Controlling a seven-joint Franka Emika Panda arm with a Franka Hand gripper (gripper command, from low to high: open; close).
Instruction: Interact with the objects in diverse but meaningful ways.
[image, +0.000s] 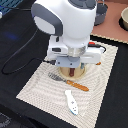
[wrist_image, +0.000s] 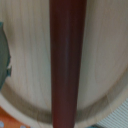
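Jaws are wide open. Dark brown sausage-like stick lies on round tan plate, directly below wrist camera. White-and-blue fish-like piece on striped placemat, beside fork.

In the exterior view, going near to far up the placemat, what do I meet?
White-and-blue fish-like piece → wooden-handled fork → dark brown stick on the tan plate under the gripper.
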